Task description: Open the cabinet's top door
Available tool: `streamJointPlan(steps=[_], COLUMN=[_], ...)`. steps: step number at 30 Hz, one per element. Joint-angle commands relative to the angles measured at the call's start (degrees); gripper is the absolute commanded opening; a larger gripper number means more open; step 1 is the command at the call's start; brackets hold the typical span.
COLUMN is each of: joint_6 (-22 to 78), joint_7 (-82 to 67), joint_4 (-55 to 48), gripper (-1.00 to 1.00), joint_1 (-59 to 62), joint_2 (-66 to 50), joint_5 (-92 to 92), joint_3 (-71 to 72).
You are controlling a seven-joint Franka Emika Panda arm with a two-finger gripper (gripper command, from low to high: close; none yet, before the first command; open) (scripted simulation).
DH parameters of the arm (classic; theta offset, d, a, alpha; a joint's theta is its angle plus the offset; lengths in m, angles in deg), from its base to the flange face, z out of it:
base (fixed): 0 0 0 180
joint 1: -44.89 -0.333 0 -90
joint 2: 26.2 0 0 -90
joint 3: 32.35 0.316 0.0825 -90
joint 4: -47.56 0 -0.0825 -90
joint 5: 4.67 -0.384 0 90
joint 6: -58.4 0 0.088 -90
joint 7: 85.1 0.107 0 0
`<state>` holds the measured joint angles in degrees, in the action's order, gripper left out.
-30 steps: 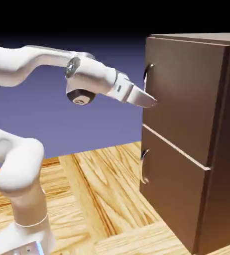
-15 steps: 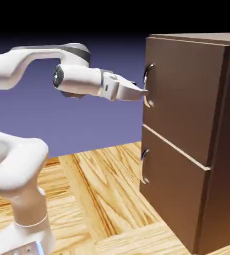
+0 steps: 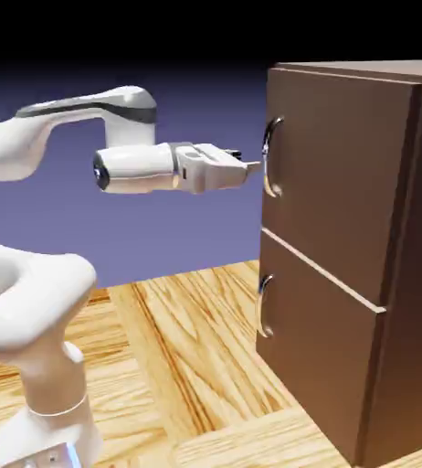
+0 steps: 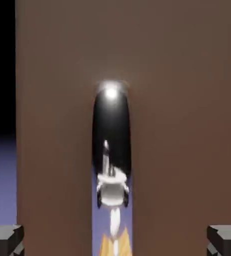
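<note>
Just short of the cabinet (image 3: 361, 247), the gripper (image 3: 247, 167) points level at the curved handle (image 3: 269, 157) on the top door (image 3: 333, 174), fingers (image 4: 5, 239) spread wide, nothing between them. That door sits flush, above the lower door (image 3: 315, 356).

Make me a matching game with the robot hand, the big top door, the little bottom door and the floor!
Things:
1. gripper
2. top door
3. lower door
4. floor

Descriptions:
A. light striped wood
B. shorter brown panel, down low
C. white and grey, level with the upper handle
D. bigger brown panel, shut

Pairs: 1-C, 2-D, 3-B, 4-A
</note>
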<state>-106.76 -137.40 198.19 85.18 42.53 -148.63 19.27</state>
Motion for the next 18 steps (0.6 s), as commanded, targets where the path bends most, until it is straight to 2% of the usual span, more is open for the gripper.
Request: streamJointPlan(steps=[1,5,6,18], joint_6=[0.8,3.7,3.7,16.3], joint_7=[-0.3,-1.5,-1.5,0.5], joint_4=[-1.1,-4.9,-4.9,13.0], gripper=[0.0,0.0,-1.0,-1.0], joint_1=[1.9,8.7,8.7,-12.5], joint_2=[-0.7,-3.0,-3.0,4.0], joint_5=[-0.7,-3.1,-3.1,15.8], joint_3=[0.9,3.8,3.8,-17.6])
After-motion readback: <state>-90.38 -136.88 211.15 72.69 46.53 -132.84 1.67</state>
